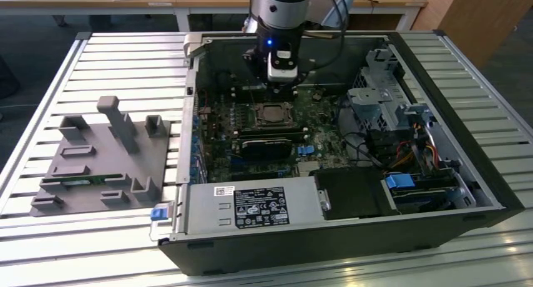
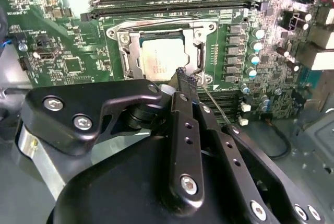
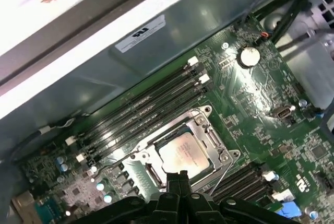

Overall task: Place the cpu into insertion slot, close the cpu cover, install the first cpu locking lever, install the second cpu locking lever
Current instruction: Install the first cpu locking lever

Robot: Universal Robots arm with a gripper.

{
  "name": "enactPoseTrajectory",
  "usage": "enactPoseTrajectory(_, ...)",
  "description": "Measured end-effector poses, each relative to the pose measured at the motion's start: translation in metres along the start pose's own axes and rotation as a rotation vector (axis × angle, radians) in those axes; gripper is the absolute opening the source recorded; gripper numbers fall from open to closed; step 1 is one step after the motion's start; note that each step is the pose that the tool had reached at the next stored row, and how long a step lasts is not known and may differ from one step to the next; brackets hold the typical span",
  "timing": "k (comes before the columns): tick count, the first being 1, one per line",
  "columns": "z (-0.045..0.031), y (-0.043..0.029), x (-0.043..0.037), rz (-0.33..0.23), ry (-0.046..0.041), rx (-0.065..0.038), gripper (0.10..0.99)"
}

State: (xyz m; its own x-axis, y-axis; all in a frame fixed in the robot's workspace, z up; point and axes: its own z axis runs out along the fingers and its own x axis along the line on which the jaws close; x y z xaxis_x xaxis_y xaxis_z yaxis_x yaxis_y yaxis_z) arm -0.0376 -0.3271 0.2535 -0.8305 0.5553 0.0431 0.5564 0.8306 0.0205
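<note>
Though the grey holder (image 1: 100, 165) sits well apart on the exterior view's left, the cpu (image 2: 160, 59) already lies in its slot inside the computer case (image 1: 333, 246). The cpu cover (image 2: 125, 51) seems to be folded down around it. The gripper (image 2: 186, 75) has its fingers together at the socket's corner, just beside a thin wire lever (image 2: 216, 108). This lever looks raised, so I judge that the locking levers are not yet installed.
</note>
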Motion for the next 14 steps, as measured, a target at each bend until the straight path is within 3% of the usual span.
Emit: enactPoseTrajectory(14,0.0,-0.0001,0.0,-0.238,0.0054,0.007,0.106)
